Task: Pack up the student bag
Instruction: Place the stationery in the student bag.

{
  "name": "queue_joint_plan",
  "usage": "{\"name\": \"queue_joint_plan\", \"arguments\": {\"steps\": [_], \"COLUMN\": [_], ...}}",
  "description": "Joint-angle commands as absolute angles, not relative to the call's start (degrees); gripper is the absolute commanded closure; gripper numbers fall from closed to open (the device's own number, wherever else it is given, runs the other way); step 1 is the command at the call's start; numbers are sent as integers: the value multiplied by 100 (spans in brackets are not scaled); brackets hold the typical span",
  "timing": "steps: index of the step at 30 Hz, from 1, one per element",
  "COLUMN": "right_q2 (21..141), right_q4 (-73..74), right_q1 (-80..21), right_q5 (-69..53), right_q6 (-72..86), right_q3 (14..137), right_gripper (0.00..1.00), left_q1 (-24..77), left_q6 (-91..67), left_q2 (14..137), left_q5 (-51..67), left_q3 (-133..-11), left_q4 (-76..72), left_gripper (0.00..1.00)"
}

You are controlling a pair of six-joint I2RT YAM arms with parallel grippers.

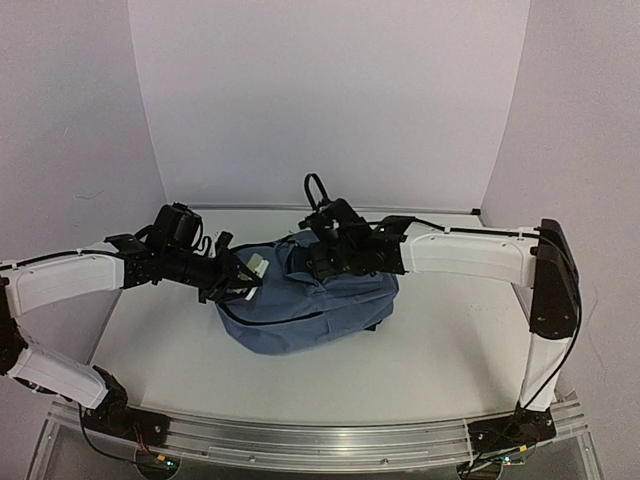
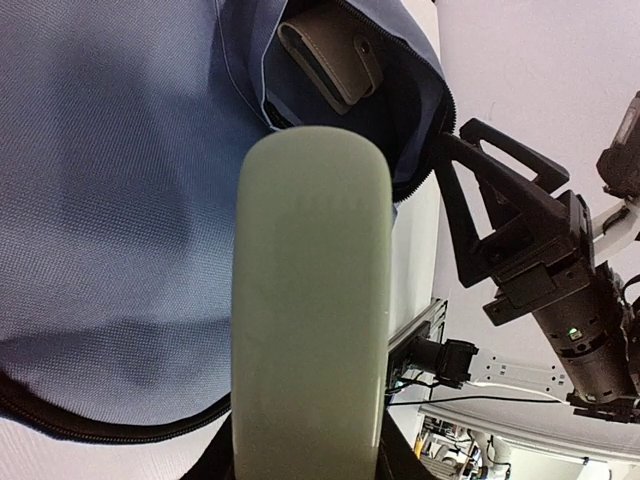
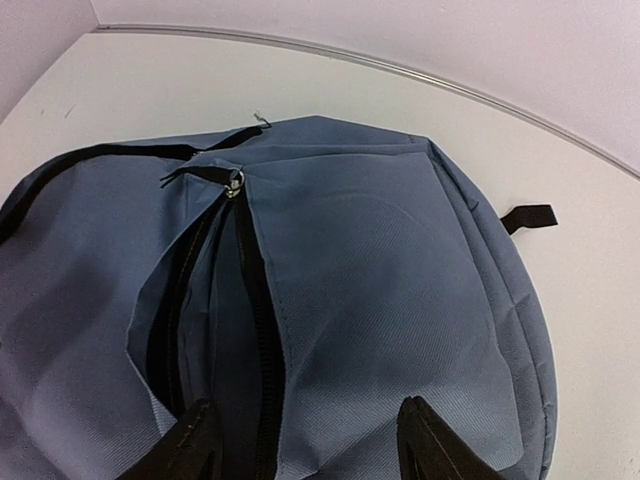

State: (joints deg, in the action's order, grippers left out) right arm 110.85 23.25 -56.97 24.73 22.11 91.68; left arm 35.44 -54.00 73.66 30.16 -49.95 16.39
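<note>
Gripping one pale green case (image 2: 310, 300) lengthwise, the left fingers (image 1: 233, 274) aim its long axis at the open zip mouth of the single student bag (image 1: 305, 305), which lies on the worktop (image 1: 450, 345) just ahead of them. The right fingers (image 3: 200, 445), partly spread and empty, hover over the bag's front panel beside the zip. One tan pouch (image 2: 330, 55) already sits inside.

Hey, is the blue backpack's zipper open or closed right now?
Open: the student bag's black zip tracks gape apart below the slider, and the left wrist view sees a tan pouch inside.
</note>
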Motion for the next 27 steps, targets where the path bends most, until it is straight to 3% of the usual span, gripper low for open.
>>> {"name": "queue_joint_plan", "arguments": {"steps": [1, 4, 13, 27], "right_q2": [11302, 11405, 11398, 10690], "right_q4": [2725, 2835, 2789, 1792], "right_q1": [-5828, -5882, -5892, -5515], "right_q5": [3371, 3519, 3443, 2172], "right_q6": [2156, 2160, 2250, 2614], "right_q3": [9559, 9682, 9730, 9073], "right_gripper": [45, 54, 100, 100], "left_q1": [3526, 3524, 3525, 3507], "left_q6": [-5375, -5388, -5252, -5384], "left_q2": [7409, 7440, 8044, 9868], "left_q5": [2919, 2901, 3175, 4783], "left_q3": [-5394, -5409, -5903, -7164], "left_q4": [1333, 1288, 1215, 751], "left_gripper": [100, 100, 100, 100]}}
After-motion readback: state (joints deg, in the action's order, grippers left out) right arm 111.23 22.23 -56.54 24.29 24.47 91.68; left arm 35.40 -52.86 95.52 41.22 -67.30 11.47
